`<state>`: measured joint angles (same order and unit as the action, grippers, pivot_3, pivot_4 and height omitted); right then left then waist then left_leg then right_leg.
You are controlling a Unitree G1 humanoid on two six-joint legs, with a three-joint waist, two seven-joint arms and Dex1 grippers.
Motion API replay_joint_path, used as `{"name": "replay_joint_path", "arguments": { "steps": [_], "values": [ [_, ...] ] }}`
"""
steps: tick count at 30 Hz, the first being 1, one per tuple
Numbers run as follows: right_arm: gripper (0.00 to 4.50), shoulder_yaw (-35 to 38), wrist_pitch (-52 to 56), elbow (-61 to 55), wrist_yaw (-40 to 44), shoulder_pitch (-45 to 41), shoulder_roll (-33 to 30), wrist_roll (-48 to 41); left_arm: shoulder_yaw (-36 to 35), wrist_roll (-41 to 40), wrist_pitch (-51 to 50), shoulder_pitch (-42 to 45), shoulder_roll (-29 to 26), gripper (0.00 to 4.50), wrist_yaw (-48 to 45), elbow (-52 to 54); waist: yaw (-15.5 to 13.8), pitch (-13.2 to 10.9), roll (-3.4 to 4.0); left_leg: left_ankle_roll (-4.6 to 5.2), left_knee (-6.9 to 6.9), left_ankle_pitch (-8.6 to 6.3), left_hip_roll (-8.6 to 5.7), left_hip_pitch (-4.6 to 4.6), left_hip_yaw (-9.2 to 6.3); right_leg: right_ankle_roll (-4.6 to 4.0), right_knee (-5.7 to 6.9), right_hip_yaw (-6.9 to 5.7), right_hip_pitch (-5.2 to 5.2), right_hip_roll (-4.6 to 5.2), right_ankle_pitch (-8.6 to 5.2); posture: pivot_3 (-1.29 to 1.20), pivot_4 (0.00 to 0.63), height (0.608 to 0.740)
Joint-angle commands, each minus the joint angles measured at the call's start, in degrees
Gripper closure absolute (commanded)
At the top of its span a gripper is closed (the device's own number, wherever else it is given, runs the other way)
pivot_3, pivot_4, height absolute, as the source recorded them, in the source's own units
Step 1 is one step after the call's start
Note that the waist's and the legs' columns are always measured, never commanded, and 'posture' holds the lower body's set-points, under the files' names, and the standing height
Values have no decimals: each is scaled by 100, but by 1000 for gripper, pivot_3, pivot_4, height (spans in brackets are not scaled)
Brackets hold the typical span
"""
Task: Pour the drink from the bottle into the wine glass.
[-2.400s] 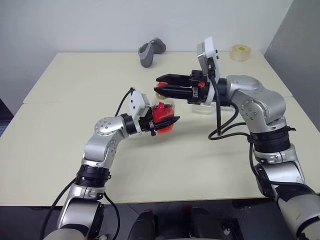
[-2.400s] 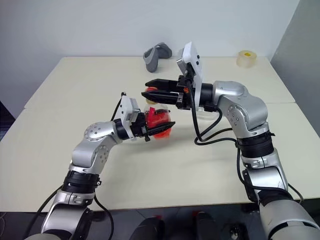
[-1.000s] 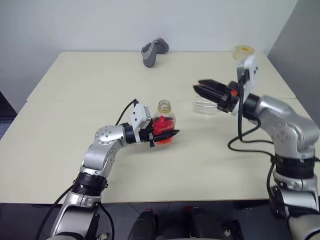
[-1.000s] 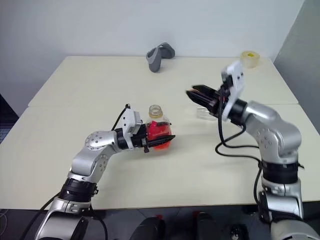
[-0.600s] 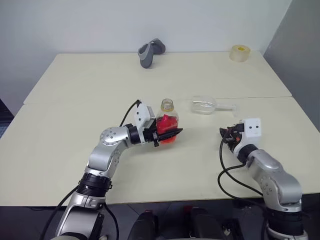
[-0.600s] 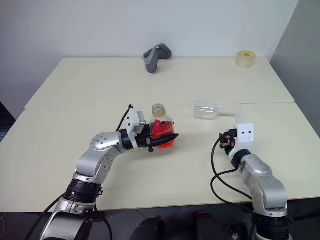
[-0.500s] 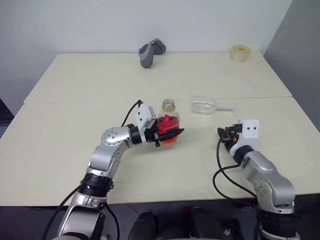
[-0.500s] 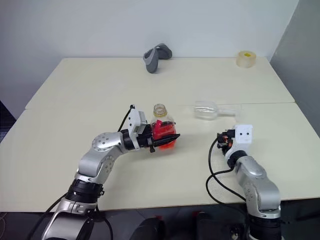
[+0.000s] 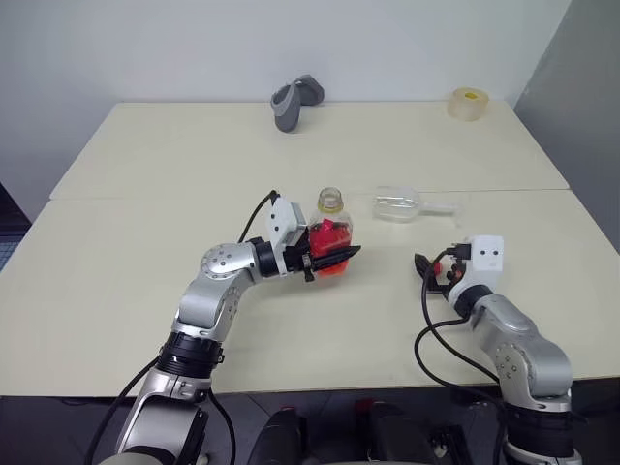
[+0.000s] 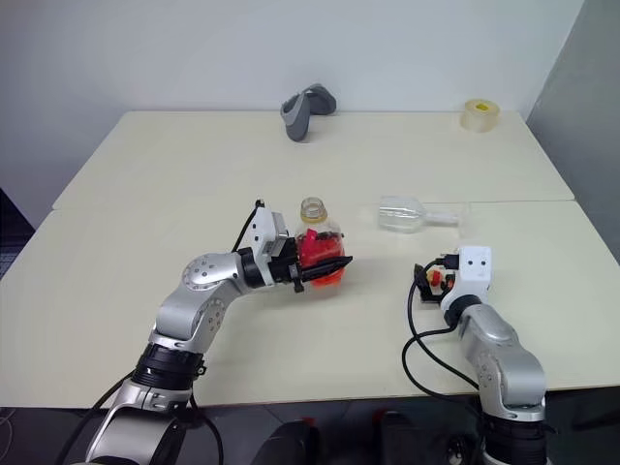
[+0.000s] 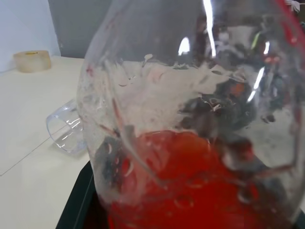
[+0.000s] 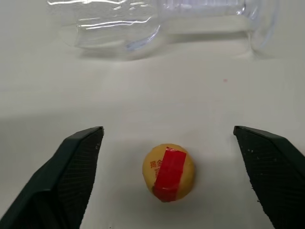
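The bottle (image 9: pixel 331 234) is held upright and uncapped above the table's middle, with red drink (image 11: pixel 190 186) in its lower half. My left gripper (image 9: pixel 339 258) reaches in from the left and is shut on its body. The wine glass (image 9: pixel 398 205) lies on its side just right of and behind the bottle, its stem pointing right. My right gripper (image 12: pixel 167 130) is low over the table in front of the glass and open. A yellow cap with red tape (image 12: pixel 168 172) lies loose on the table between its fingers (image 12: pixel 78 162).
A grey curved object (image 9: pixel 294 100) sits at the table's back edge and a tape roll (image 9: pixel 466 103) at the back right corner. A seam (image 9: pixel 145 197) runs across the table behind the bottle.
My right arm swung from above the bottle out to the right and down to the table, then opened and let the cap go. The left gripper kept the bottle about where it was.
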<state>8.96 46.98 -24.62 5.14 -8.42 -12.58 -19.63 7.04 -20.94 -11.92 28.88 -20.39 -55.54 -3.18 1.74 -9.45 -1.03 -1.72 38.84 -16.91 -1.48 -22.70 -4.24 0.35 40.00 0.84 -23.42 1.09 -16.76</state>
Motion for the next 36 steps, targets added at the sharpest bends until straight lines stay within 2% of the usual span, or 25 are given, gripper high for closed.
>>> {"name": "replay_joint_path", "arguments": {
  "steps": [1,7,12,17,20,26,36],
  "values": [
    [42,105,290,-686,306,-186,-244,-383,-234,26,162,149,8,2280,183,-20,-1,0,0,0,0,0,0,0,0,0,0,0,0,0,0,0,150,740],
    [42,-458,325,-1313,1499,-598,-1201,-841,-609,206,339,474,27,2280,805,-585,-4,0,-1,7,1,-4,-1,0,-3,1,-2,-4,1,0,0,0,150,740],
    [42,-950,-419,-1056,2782,-938,-1672,-1000,-940,776,775,840,-42,2280,1856,-1417,-4,0,-2,8,3,-5,-3,4,-5,1,-5,-8,8,-1,0,0,150,740],
    [42,-1162,-979,-404,3257,-1464,-1389,-1048,-1405,1229,1269,1433,-258,2280,3079,-2654,-1,-2,-8,7,5,-4,-3,4,-7,1,-5,-11,8,0,0,0,150,740],
    [42,-1410,-1398,400,3065,-2029,-771,-781,-1638,1394,1805,1617,-451,2280,3605,-3541,20,-1,-9,-3,4,1,0,7,-7,1,-3,-10,7,0,0,0,150,740],
    [42,-1606,-1678,737,2919,-2221,-252,-555,-1727,1487,2482,1673,-400,2280,3895,-4398,-42,1,-15,-15,11,8,-13,-18,-9,1,-6,-17,-12,18,1,0,150,740],
    [42,-1530,-1609,545,2800,-2114,-224,-630,-1969,1193,2854,1793,1,2280,3624,-5098,-18,4,-21,-12,15,9,-23,-20,-10,15,-2,-15,-17,24,10,0,150,740]
  ]
}}
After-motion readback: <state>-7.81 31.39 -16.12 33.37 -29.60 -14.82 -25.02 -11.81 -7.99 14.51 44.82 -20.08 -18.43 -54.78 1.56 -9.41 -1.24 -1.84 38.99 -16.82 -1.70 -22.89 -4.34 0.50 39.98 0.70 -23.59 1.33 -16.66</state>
